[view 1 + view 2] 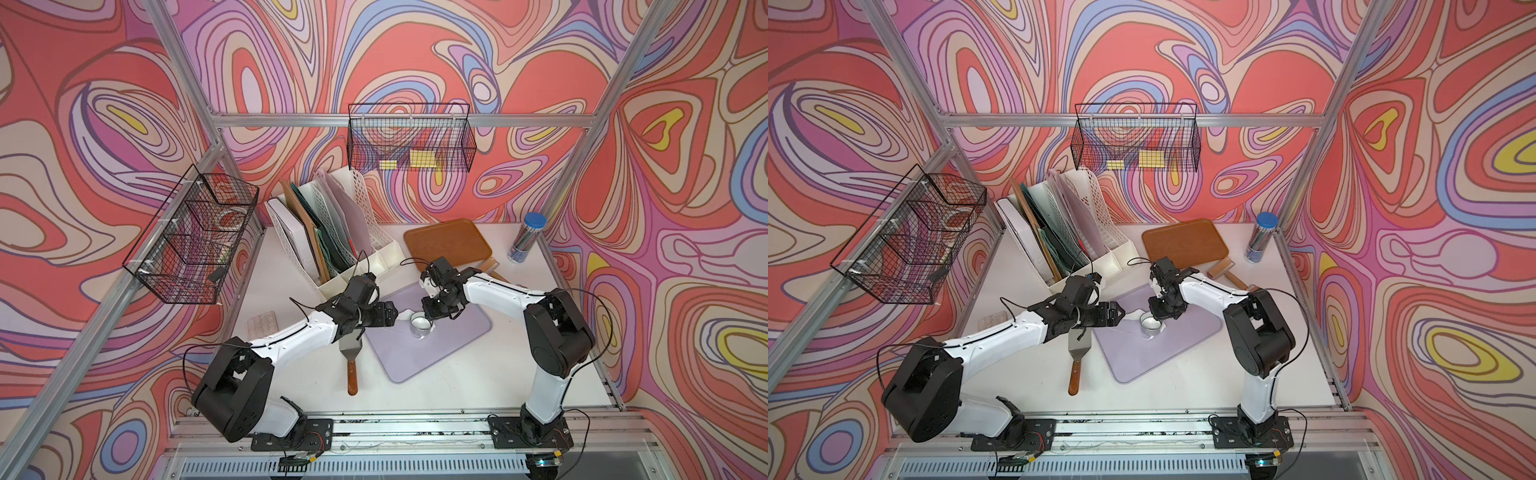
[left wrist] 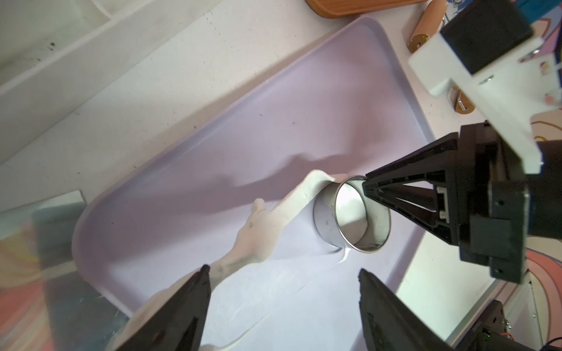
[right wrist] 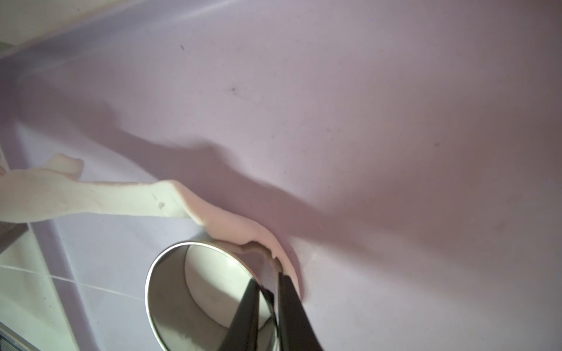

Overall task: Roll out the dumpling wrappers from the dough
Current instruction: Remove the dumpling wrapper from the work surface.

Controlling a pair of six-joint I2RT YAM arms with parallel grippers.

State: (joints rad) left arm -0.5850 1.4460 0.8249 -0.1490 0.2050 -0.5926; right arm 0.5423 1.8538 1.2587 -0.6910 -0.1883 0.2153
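I'm working on the lilac plastic mat, where a ragged white dough scrap is draping against the round steel ring cutter. My right gripper is pinching the ring's wall, likely pinning the thin white dumpling wrapper inside. My left gripper is hovering by the scrap, fingers wide apart.

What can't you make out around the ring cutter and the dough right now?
- Dumpling wrapper: right wrist view, the wall of the ring cutter and the right gripper cover part of it; clean cut unclear.
- Dough scrap: left wrist view, its end runs behind a finger of the left gripper and off the edge; contact unclear.
- Spatula: both top views, the left arm covers its blade's far end.
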